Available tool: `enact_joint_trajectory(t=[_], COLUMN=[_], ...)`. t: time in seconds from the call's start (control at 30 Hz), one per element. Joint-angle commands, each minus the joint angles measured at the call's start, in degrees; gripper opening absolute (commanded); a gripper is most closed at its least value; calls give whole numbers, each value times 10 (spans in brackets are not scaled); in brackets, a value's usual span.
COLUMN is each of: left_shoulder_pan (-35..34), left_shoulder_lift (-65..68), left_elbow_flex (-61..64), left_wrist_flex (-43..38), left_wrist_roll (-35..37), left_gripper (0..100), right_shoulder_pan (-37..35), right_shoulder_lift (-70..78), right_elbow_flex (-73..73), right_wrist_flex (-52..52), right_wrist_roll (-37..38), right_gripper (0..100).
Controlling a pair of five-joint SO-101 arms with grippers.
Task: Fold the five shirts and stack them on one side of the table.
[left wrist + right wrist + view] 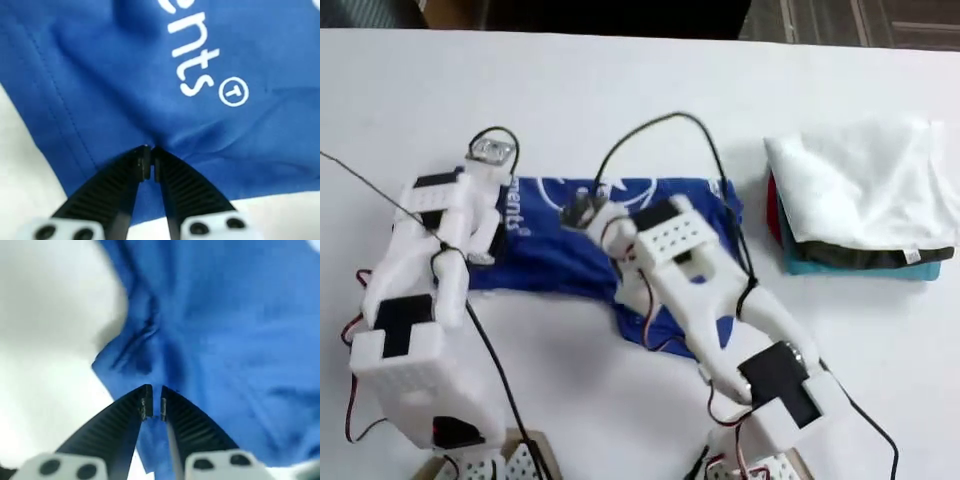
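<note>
A blue shirt (565,245) with white print lies partly folded across the middle of the table (620,90). My left gripper (488,252) points down at the shirt's near left edge. Its tips (148,162) are shut on a pucker of the blue cloth (150,75) just below the white letters. My right gripper (632,290) is over the shirt's near middle flap. It (152,407) is pinched on a fold of the blue shirt (225,340) close to its edge, with bare table beside it.
A stack of folded shirts (865,195) sits at the right side, a white one on top of dark, red and teal ones. Both arms' bases and cables (490,350) take up the near edge. The far table is bare.
</note>
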Motion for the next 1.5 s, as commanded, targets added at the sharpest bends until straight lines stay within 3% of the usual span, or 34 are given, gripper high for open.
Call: enact_joint_trajectory(t=[0.0, 0.23, 0.57, 1.07, 1.33, 1.47], left_shoulder_pan=[-11, -11, -10, -10, -10, -10], left_shoulder_lift=[-4, -4, -4, -3, -3, -3], left_elbow_flex=[-2, -3, -2, -2, -2, -2], left_wrist_flex=[-26, -29, -29, -30, -30, -30], left_wrist_roll=[5, 6, 6, 5, 5, 5], left_gripper=[48, 48, 48, 49, 49, 49], right_shoulder_pan=[-23, -69, -44, -29, -29, -29], right_shoulder_lift=[-35, -35, -31, -179, -144, -83], right_elbow_flex=[27, 36, 48, 49, 77, 84], right_wrist_flex=[-9, -27, -74, -27, -30, -33], right_wrist_roll=[-5, -16, -34, -33, -38, -37], right_gripper=[49, 49, 18, 20, 22, 111])
